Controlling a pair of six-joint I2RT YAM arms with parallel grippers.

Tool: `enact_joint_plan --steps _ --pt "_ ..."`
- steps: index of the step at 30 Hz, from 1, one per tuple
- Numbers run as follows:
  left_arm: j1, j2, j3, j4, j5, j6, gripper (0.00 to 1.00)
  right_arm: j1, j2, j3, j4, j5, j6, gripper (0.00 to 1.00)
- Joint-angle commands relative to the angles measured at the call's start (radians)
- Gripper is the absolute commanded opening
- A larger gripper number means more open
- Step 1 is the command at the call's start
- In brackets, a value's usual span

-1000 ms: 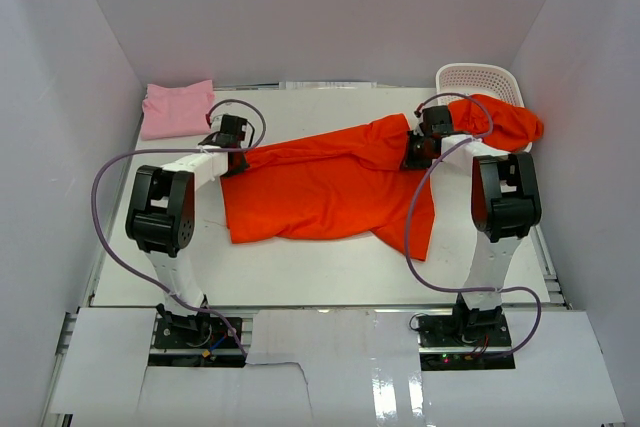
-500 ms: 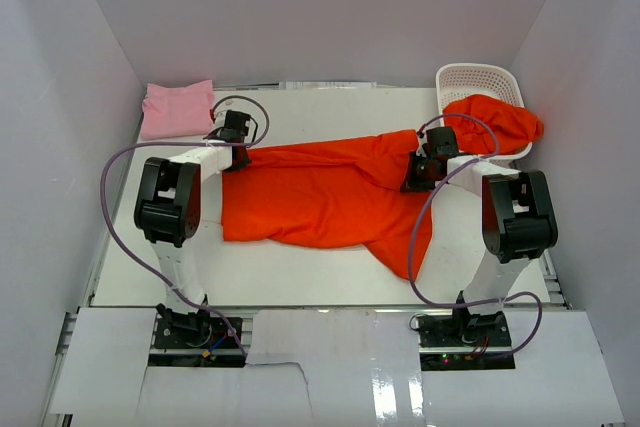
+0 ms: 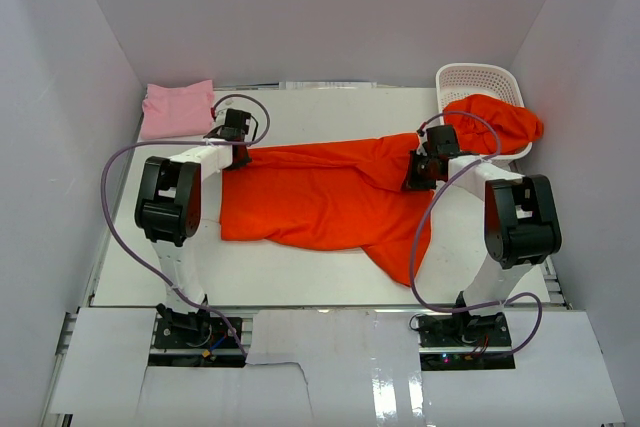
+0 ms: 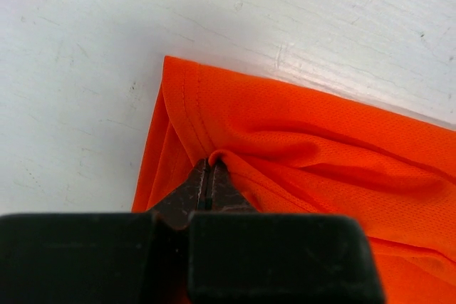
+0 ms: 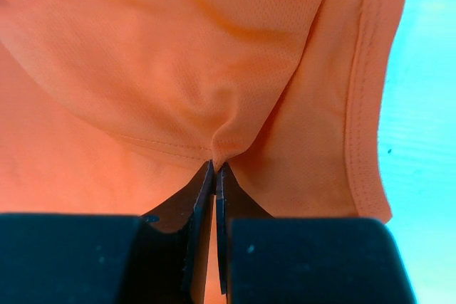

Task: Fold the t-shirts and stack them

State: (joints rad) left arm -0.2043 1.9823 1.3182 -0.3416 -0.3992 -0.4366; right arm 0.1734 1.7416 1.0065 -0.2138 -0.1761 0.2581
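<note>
only overhead shows pink t-shirt (image 3: 177,109); wrist views: both jaws pinching orange t-shirt (image 4: 320,154).

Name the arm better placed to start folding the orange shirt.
Probably left: the left gripper pinches a hemmed corner of the orange shirt, bare table beside it; the right gripper pinches bunched cloth close to the basket.

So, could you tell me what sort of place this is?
Probably a lab test booth: plain white walls box in a white table, with the left arm and right arm bolted at its near edge.
</note>
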Motion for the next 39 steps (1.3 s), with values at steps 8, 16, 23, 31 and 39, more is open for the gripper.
enact_joint_plan --steps 8,16,23,31,39 --pt "0.003 -0.076 0.156 -0.05 0.01 0.038 0.0 0.005 -0.018 0.187 -0.087 0.01 -0.026 0.08" --pt "0.003 -0.043 0.207 -0.076 -0.007 0.056 0.0 0.005 0.055 0.365 -0.14 0.009 -0.042 0.08" --pt "0.003 -0.039 0.199 -0.077 -0.039 0.071 0.0 0.005 0.134 0.558 -0.211 0.012 -0.051 0.08" --pt "0.02 0.004 0.228 -0.074 -0.061 0.079 0.0 0.002 0.24 0.744 -0.26 0.015 -0.049 0.08" --pt "0.04 0.035 0.288 -0.071 -0.049 0.079 0.0 -0.018 0.311 0.871 -0.269 -0.002 -0.043 0.08"
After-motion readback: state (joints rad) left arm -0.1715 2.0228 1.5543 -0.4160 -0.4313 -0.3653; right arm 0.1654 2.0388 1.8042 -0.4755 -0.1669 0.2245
